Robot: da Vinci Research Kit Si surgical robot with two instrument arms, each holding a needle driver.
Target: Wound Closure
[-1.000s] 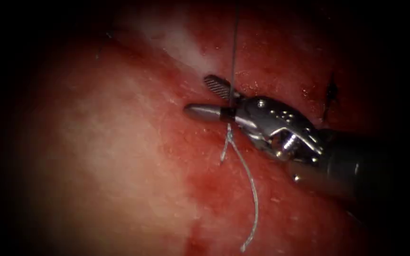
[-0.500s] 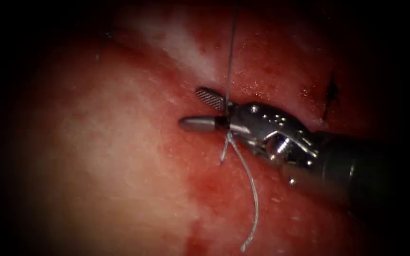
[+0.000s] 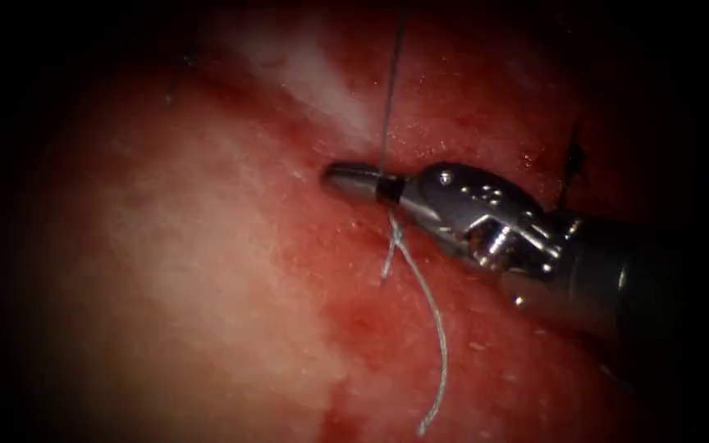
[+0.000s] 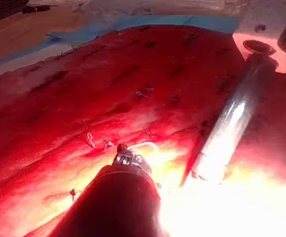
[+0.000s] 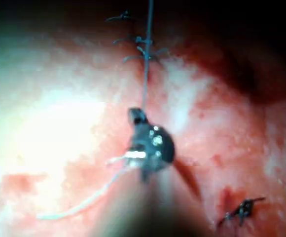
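Note:
In the endoscope view my right tool (image 3: 346, 176) comes in from the right and lies low over the tissue (image 3: 190, 246), its jaws shut across the thread (image 3: 387, 90). That thread runs taut from the jaws straight up out of the picture. Just below the jaws sits the knot (image 3: 393, 231), with a long pale loose tail (image 3: 436, 344) curling down over the tissue. The right wrist view has the same tool (image 5: 137, 117) gripping the thread (image 5: 147, 59). In the left wrist view my left tool (image 4: 125, 157) hovers over the tissue with a pale strand (image 4: 145, 145) at its tip; whether it holds that strand I cannot tell.
A dark older stitch (image 3: 572, 164) sits just above the right tool's shaft. More dark stitches (image 5: 140, 47) and a knot (image 5: 241, 210) mark the tissue in the right wrist view. A shiny shaft (image 4: 229, 128) slants down to the tissue beside the left tool. Red fluid (image 3: 371, 328) wets the surface.
The right tool's jaws stood wide open around the upright thread a second ago and have closed on it just above the knot. The tool shifted slightly.

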